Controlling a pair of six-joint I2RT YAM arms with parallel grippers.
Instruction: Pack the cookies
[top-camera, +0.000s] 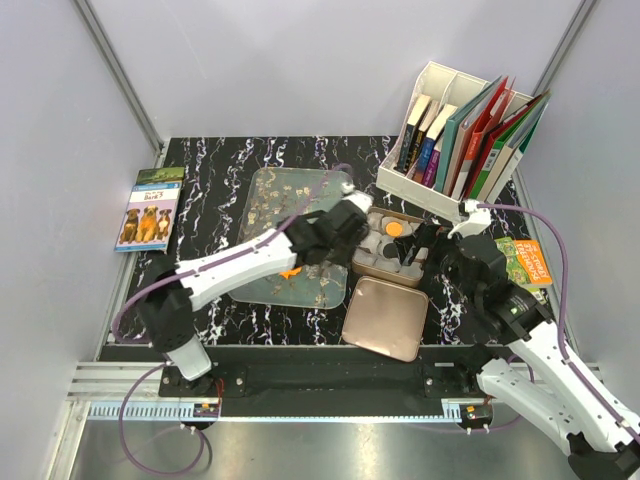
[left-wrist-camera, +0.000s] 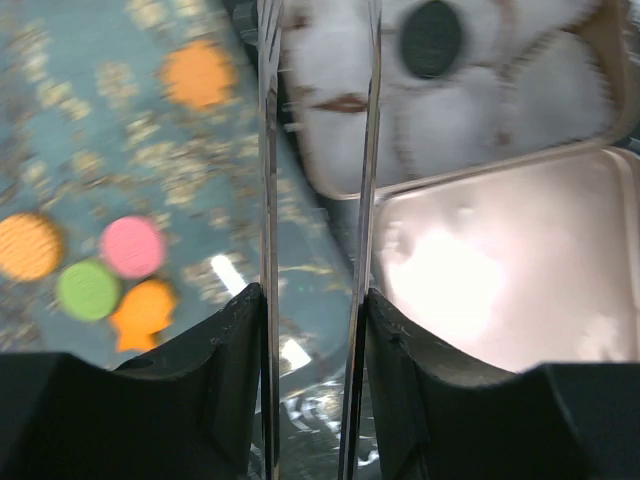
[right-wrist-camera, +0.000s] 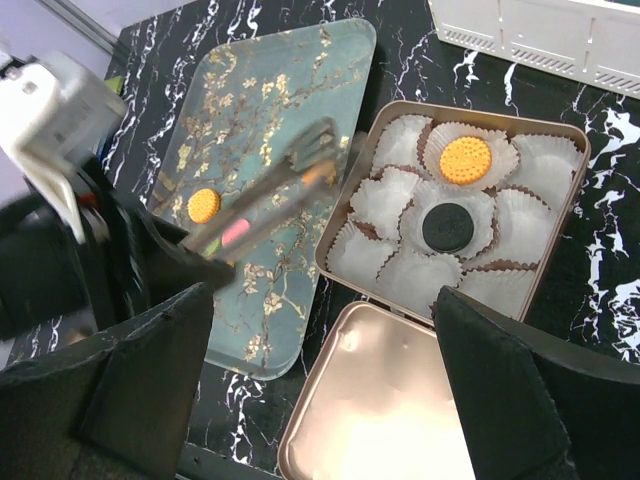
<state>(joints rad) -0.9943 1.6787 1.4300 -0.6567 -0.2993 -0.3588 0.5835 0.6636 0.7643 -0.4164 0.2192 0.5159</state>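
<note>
On the desk (top-camera: 210, 170) lie a flowered tray (right-wrist-camera: 260, 100), an open tin (right-wrist-camera: 575, 150) and its lid (right-wrist-camera: 380, 400). The left fingers (top-camera: 343, 226) pinch tongs (right-wrist-camera: 270, 195) above the tray. The right fingers (top-camera: 414, 250) are spread and empty. Two cookies (right-wrist-camera: 465, 159), orange and black, sit in the tin's paper cups (right-wrist-camera: 400, 140); the others lie on the tray.

We see an orange cookie (right-wrist-camera: 466, 159) and a black cookie (right-wrist-camera: 447, 226) in the tin's (right-wrist-camera: 500, 120) cups (right-wrist-camera: 400, 200), a pink cookie (left-wrist-camera: 132, 246) and green cookie (left-wrist-camera: 88, 289) on the tray (right-wrist-camera: 270, 110).
</note>
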